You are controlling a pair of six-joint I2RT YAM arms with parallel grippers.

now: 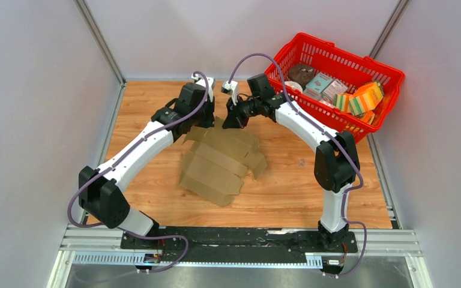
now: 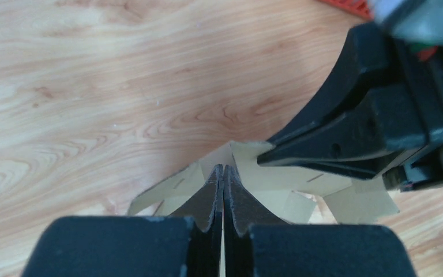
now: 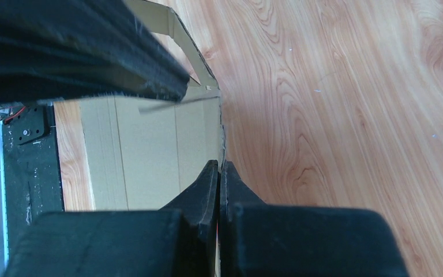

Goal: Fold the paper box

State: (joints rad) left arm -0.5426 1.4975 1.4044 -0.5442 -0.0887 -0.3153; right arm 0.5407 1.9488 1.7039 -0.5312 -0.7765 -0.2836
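A light wooden desk [image 1: 312, 198] sits between pale grey walls, viewed from above and behind two white and black robot arms. The paper box [image 1: 219, 165] lies near the middle of the desk, a little toward the near edge. It is a plain brown cardboard sheet, not yet folded into a box, with creased panels and notched flaps. Its far end tilts up off the wood where both arms meet it.

The left fingers [image 2: 210, 199] are pinched shut on a flap at that raised far end, and a thin pale line of cardboard shows between them. Just beside them, the right fingers [image 3: 205, 187] are likewise clenched on the sheet's edge. The right wrist camera shows a brown panel on one side of their tips and bare wood on the other.

The left arm [image 1: 147, 141] reaches in from the near left corner and the right arm [image 1: 306, 123] from the near right.

A red basket [image 1: 390, 90] stands at the far right corner of the desk, well apart from the sheet. It holds colourful printed packages [image 1: 360, 99].
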